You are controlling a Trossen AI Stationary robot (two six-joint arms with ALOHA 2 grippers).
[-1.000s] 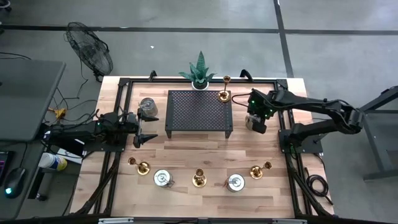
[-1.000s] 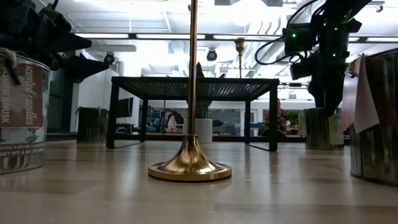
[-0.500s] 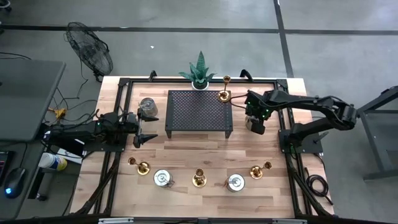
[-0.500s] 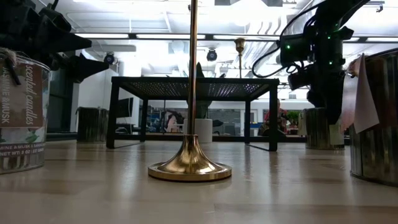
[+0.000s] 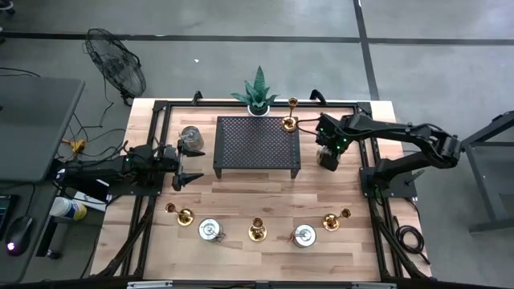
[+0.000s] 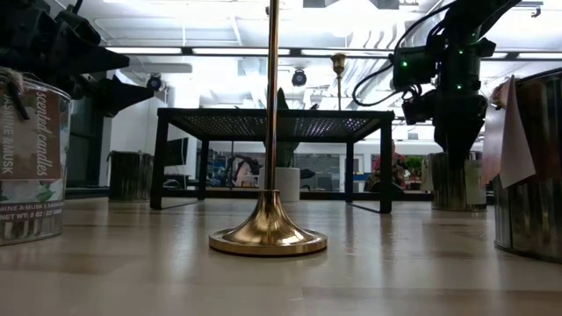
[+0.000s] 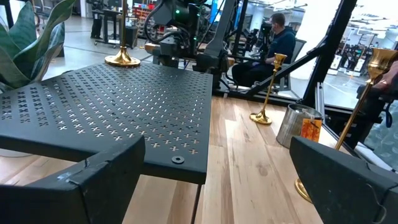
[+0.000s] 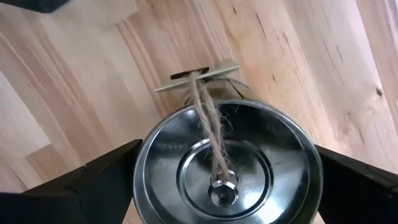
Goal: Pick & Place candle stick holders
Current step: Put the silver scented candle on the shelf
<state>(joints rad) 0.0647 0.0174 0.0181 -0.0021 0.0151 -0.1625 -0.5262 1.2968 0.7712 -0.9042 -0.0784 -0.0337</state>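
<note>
A: What stands on the table (image 5: 241, 201), biggest first?

B: The black perforated rack (image 5: 257, 144) is the landmark, set toward the far middle. Just behind it sits a spiky green plant (image 5: 257, 90) in a white pot. A brass candle stick holder (image 5: 289, 122) stands on the rack's far right corner.

A: And the arms?

B: The left gripper (image 5: 186, 164) waits level just left of the rack, its fingers wide apart and empty. The right gripper (image 5: 328, 156) hangs pointing down just right of the rack, directly over a round silvery tin (image 8: 227, 165) with a twine tag. Its fingers (image 8: 93, 183) stand spread on either side of the tin, not clamped on it.

A: Where are the other holders?

B: In a row along the near side, well in front of the rack: brass ones at left (image 5: 183, 214), middle (image 5: 257, 231) and right (image 5: 335, 219), with two silvery tins (image 5: 210, 229) between them. One more tin (image 5: 191, 136) sits left of the rack, beside the left gripper.
</note>
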